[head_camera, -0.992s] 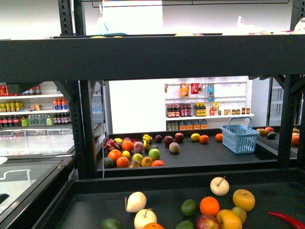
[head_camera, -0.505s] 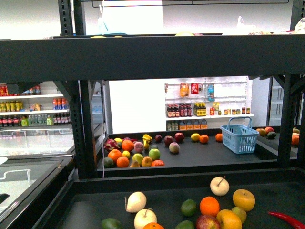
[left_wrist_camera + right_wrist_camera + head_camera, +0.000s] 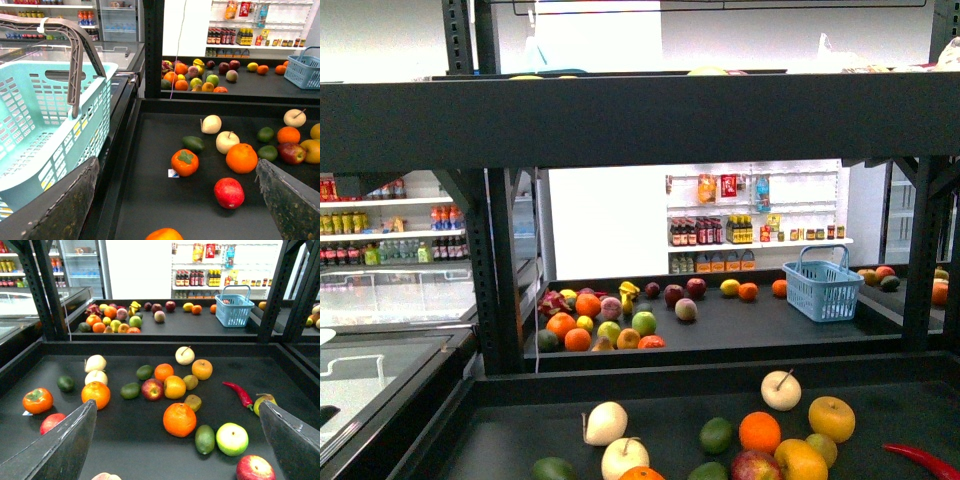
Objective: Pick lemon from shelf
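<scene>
Broad, dark, speckled fingers [image 3: 60, 450] on each end effector, apparently matte grey-black, edges paler.

The front camera is looking level across the shelf [image 3: 620, 420] toward a farther deck. Both wrist cameras are looking down at it from nearer, sharing its scattered fruit.

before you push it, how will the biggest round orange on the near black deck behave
The big round orange would probably roll, being nearly spherical on the flat matte-black shelf deck. Its dimpled skin looks grippy, likely not slippery. A roll could bump the green oval fruit beside it.
</scene>
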`<action>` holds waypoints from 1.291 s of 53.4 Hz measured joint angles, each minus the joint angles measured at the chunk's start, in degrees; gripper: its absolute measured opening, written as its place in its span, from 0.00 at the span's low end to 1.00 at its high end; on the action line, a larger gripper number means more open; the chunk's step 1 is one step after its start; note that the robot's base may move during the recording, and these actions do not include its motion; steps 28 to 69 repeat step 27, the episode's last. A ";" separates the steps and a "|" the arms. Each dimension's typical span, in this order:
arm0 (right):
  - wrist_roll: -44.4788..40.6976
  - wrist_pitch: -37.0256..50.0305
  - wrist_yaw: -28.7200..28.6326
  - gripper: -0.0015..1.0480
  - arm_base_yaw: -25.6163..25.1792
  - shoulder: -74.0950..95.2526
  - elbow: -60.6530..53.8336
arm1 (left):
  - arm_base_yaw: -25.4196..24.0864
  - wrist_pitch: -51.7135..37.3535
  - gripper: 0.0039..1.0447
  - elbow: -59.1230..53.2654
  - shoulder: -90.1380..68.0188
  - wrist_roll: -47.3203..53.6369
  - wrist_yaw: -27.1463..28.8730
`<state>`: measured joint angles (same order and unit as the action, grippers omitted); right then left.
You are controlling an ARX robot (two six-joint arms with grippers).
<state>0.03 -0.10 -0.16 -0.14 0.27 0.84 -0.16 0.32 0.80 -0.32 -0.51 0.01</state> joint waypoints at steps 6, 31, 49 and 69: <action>0.00 -0.02 0.00 0.93 0.00 0.00 0.00 | 0.00 0.00 0.92 0.00 0.00 0.00 0.00; 0.00 -0.02 0.00 0.93 0.00 0.00 0.00 | 0.00 0.00 0.92 0.00 0.00 0.00 0.00; 0.00 -0.02 0.00 0.93 0.00 0.00 0.00 | 0.00 0.00 0.92 0.00 0.00 0.00 0.00; 0.00 -0.02 0.00 0.93 0.00 0.00 0.00 | 0.00 0.00 0.92 0.00 0.00 0.00 0.00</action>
